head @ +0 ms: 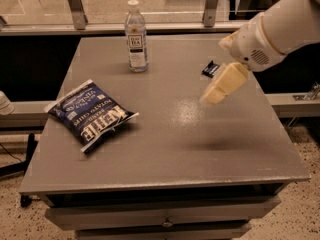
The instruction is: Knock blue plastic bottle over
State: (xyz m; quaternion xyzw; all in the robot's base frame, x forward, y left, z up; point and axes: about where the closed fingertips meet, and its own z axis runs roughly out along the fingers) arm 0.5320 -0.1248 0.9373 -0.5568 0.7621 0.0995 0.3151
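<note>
The blue plastic bottle [136,37] stands upright near the far edge of the grey table [165,149], left of centre. It is clear with a white cap and a white label. My gripper [216,93] hangs over the right half of the table on a white arm that comes in from the upper right. It is well to the right of the bottle and nearer to me, apart from it and above the tabletop.
A dark blue chips bag [90,114] lies on the left of the table. A small dark blue snack bar wrapper [210,69] lies at the far right, partly hidden by my arm. A metal railing and glass run behind the table.
</note>
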